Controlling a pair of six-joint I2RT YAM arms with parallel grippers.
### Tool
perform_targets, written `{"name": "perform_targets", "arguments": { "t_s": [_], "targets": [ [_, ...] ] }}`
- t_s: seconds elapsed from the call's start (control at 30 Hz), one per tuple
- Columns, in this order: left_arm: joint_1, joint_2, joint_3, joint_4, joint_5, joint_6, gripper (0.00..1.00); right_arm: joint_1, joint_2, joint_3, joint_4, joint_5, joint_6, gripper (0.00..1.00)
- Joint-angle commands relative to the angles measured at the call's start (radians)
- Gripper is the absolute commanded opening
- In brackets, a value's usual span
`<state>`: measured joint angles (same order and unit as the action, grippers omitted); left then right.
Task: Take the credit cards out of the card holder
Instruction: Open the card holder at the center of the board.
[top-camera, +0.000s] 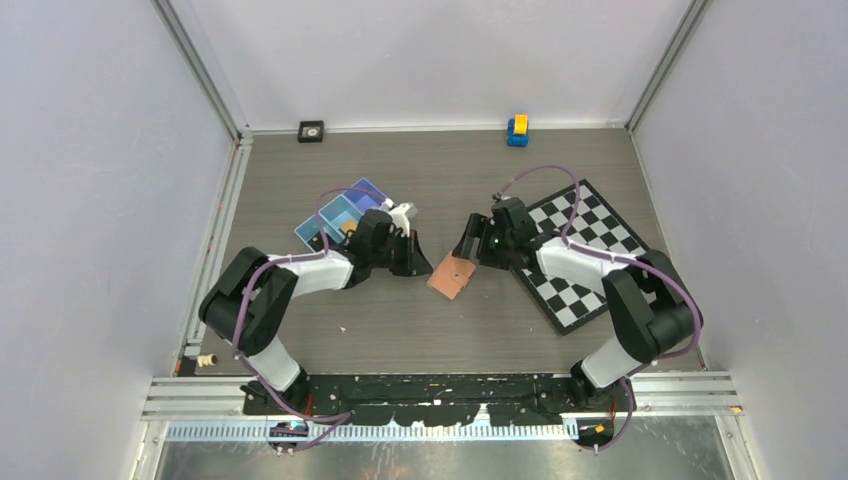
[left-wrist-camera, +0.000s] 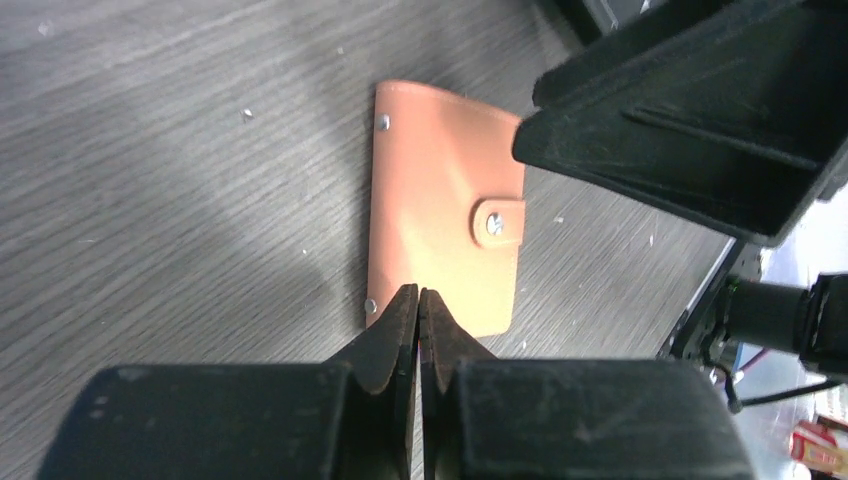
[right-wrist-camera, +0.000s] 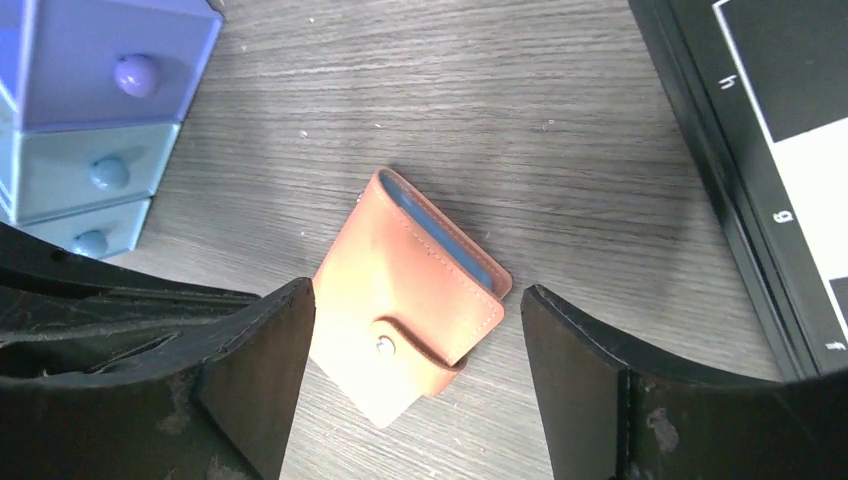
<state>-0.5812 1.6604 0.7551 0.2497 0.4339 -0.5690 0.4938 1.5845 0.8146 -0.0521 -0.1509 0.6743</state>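
Two tools: the left tool and the right tool face each other close over the small tan leather-like folding card holder.
Holder's place: flat on the grey wood-grain table, between the two tools, folded, with its snap strap fastened.
Left tool: jaws pressed together, gripping nothing; the tips are at the card holder's near edge, contact unclear.
Right tool: spread wide and empty, one finger on either side of the card holder.
Cards: none of the thin plastic credit cards is out; a blue-grey strip shows in the open side, card or lining I cannot tell.
Risk, sliding: the card holder lies loose, so a push from the closed left tips would likely skate or spin it.
Risk, clamping: closing the right tool across the whole fold would pinch the cards in.
Risk, snap: the strap is thin and flat, so a fingertip may skid off it.
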Motion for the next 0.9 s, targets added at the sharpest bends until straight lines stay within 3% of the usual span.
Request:
{"name": "perform_targets", "arguments": {
  "t_s": [0.0,0.1,0.27,0.53,0.87],
  "targets": [
    [-0.002,-0.044,0.027,-0.032,-0.079,-0.002,0.13,0.027,-0.093,-0.010,-0.018,0.070,0.052,0.81],
    [-0.001,0.005,0.089,-0.142,-0.078,0.007,0.31,0.058,-0.080,0.020,-0.083,0.097,0.108,0.79],
    [-0.002,0.086,0.140,-0.182,-0.033,-0.014,0.42,0.079,-0.017,0.003,-0.033,0.063,0.206,0.70],
    [-0.003,0.157,0.172,-0.181,0.067,-0.064,0.45,0.079,-0.006,0.018,-0.081,0.116,0.215,0.58],
    [-0.003,0.210,0.172,-0.096,0.191,-0.138,0.41,0.074,0.083,0.012,0.015,0.043,0.219,0.47]
  ]
}}
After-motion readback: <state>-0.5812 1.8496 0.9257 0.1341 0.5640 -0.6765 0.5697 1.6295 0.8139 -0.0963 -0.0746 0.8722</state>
